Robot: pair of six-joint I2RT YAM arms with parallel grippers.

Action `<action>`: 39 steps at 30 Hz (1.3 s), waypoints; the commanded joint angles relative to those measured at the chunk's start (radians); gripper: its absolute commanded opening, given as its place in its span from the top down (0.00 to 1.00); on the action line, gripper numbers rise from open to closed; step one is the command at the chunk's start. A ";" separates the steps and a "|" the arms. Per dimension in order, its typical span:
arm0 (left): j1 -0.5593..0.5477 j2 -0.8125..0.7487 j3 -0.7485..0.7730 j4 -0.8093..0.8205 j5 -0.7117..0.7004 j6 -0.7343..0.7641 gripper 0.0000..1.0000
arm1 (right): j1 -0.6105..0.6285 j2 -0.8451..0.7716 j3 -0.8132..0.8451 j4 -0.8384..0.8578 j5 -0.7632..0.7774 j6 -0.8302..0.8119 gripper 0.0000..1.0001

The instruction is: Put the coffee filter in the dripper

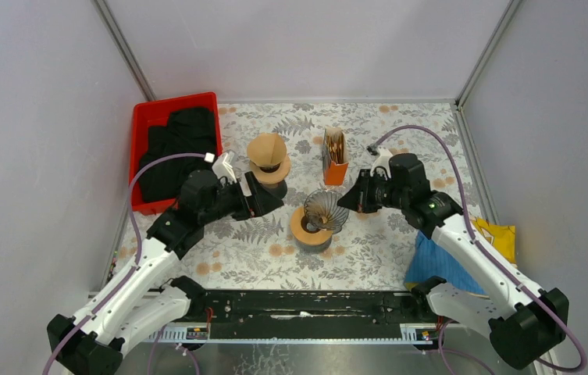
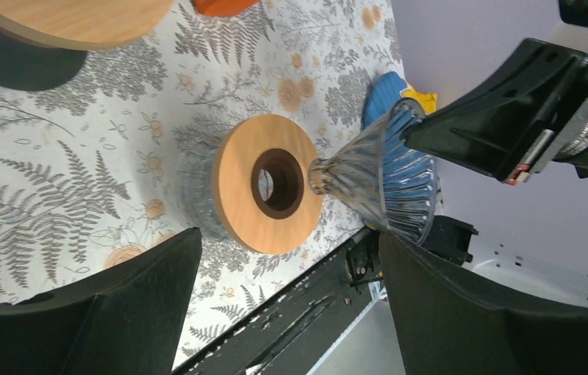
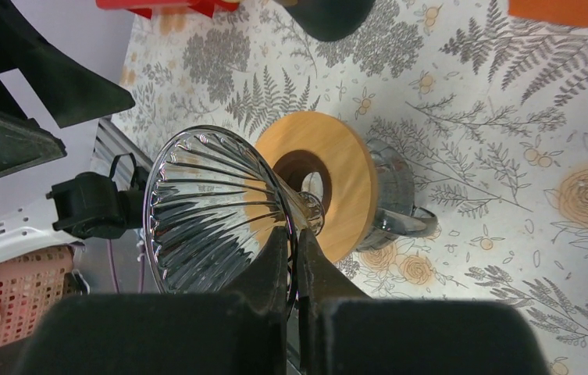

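The right gripper (image 3: 297, 251) pinches the rim of the glass dripper (image 3: 212, 211), which is tilted with its narrow end at the wooden collar (image 3: 349, 176). The left gripper (image 1: 272, 200) is spread wide, empty. Coffee filters (image 1: 334, 145) stand in the orange holder (image 1: 336, 172).

From above, the jaws of the right gripper (image 1: 347, 201) cover the bit of glass dripper (image 1: 326, 209) rim they pinch. The right arm (image 1: 478, 258) hides half the blue cloth (image 1: 425, 267). The filters (image 1: 336, 144) in the orange holder (image 1: 336, 170) are too small to count. The left wrist view crops a tan disc (image 2: 64, 19).
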 commanded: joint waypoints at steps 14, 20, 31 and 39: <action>-0.110 0.070 -0.014 0.151 -0.063 -0.063 0.23 | 0.133 0.118 0.094 0.111 0.086 0.016 1.00; -0.122 0.096 -0.011 0.152 -0.079 -0.058 0.28 | 0.136 0.147 0.079 0.126 0.087 0.013 1.00; -0.136 0.166 -0.007 0.170 -0.084 -0.047 0.38 | 0.136 0.191 0.062 0.100 0.100 -0.010 1.00; -0.147 0.211 0.010 0.172 -0.090 -0.036 0.46 | 0.136 0.217 0.063 0.039 0.106 -0.031 1.00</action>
